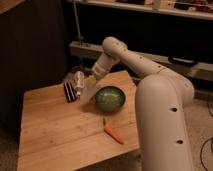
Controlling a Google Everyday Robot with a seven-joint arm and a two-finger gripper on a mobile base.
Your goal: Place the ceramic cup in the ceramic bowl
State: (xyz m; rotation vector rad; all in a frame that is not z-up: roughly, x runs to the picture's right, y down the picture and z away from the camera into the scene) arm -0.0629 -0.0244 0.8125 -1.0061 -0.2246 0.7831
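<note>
claw (88,86) clamping ceramic cup (88,93), fingers hidden

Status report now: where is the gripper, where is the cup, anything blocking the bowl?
Gripper shut on ceramic cup, just left of ceramic bowl. Cup tilted, not yet in bowl. Carrot in front of bowl, not in the path.
</note>
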